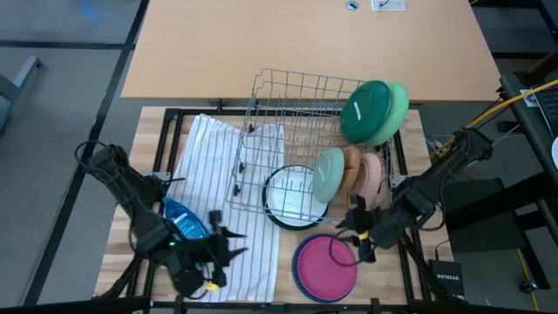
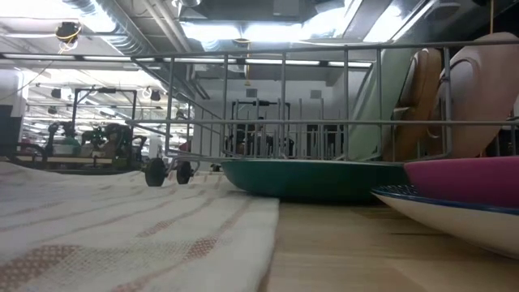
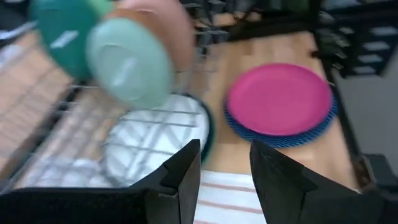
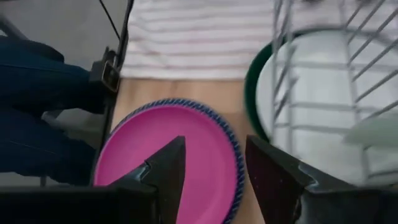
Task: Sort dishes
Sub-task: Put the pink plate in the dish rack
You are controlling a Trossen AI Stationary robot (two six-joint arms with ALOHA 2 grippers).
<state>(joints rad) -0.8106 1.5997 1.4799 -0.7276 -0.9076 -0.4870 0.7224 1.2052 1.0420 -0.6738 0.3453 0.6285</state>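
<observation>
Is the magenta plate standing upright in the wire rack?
No, the magenta plate lies flat on a blue-rimmed plate on the table, in front of the wire rack, as the high view shows.

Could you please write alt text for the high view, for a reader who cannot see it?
Two dark arms hover, fingers open, over a table: the right gripper above a magenta plate, the left gripper over a striped towel. Plates stand in a wire rack.

In the left wrist view, we see the sage bowl (image 3: pixel 129 61) and the dark green plate (image 3: pixel 59 31) all blurry. The blue plate (image 3: pixel 281 138) mostly hides under the magenta plate (image 3: pixel 278 98), and the low view cuts both off.
</observation>
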